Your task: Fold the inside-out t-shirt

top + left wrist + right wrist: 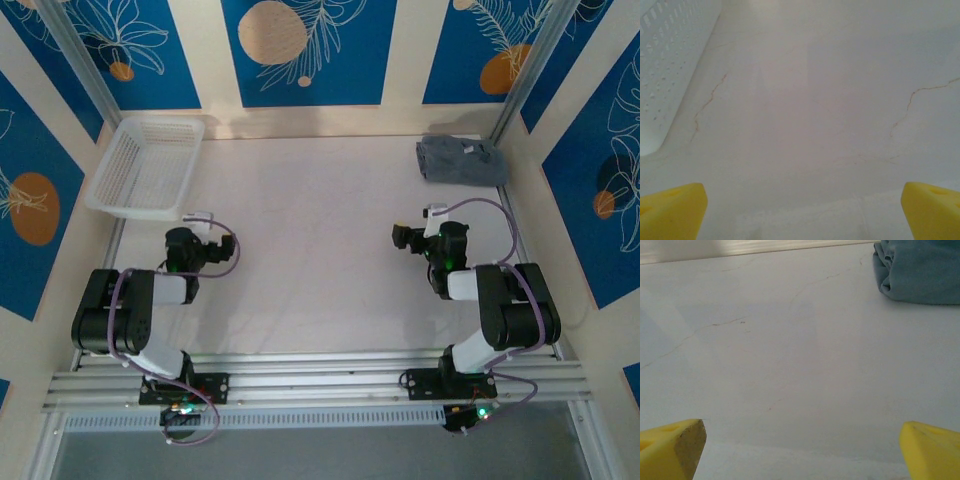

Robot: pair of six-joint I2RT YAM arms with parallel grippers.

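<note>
1. The inside-out t-shirt lies in a compact grey-blue bundle at the far right corner of the table, close beside the frame post. From here I cannot tell whether it is neatly folded or just bunched.
2. The right fingers stand wide apart with nothing between them, low over bare table, the bundle well ahead of them to the far right.
3. The left fingers are just as wide and hold nothing, over on the left side, well apart from the shirt.
4. What worries me is a pinch into that bundle. It would likely catch several layers at once, so the shirt would lift as a lump rather than open out.
5. The corner is tight too. A reach there could knock the post or push cloth off the table's edge.
6. The left arm looks too far off to help unless the shirt comes toward the middle.
7. The white lattice basket sits at the far left, flat on the table by the wall, with nothing in it.
</note>
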